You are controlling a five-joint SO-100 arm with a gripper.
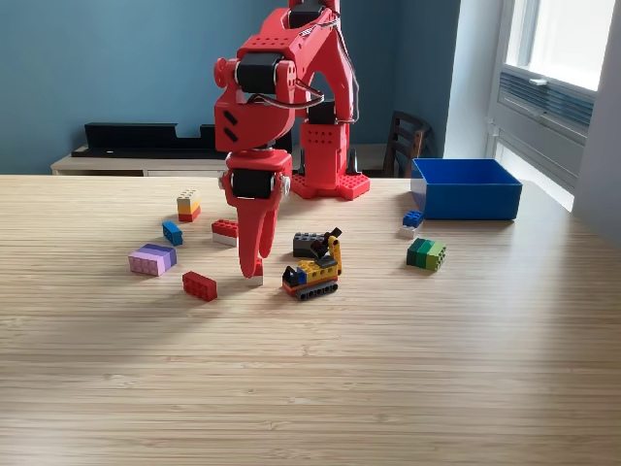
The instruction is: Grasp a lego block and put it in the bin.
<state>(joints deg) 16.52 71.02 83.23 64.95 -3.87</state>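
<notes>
Blue walls and a bright window at the upper right of the frame stand behind my pale wooden desk (pixel 310 388).

Going from the exterior view's left: a lilac and purple block (pixel 152 258) lies at the left middle, a small blue block (pixel 173 233) just above it, and a stacked white, yellow and red block (pixel 188 205) further back. A red block (pixel 199 285) sits lower, toward the front, and a red and white block (pixel 225 232) lies just left of my arm.

My tool (pixel 254 272) points straight down at the middle of the frame, its tips at the desk on a small white and red block (pixel 256 276). The fingers are mostly open around that piece, though from this side I cannot tell how firmly they grip.

Just right of it stands a little yellow digger model (pixel 312 273), with a black block (pixel 308 244) behind. Further right lie a green and black block (pixel 426 253) and a blue and white block (pixel 411 223). The bin (pixel 466 201) sits at the upper right, on the desk, well apart from my tool.
</notes>
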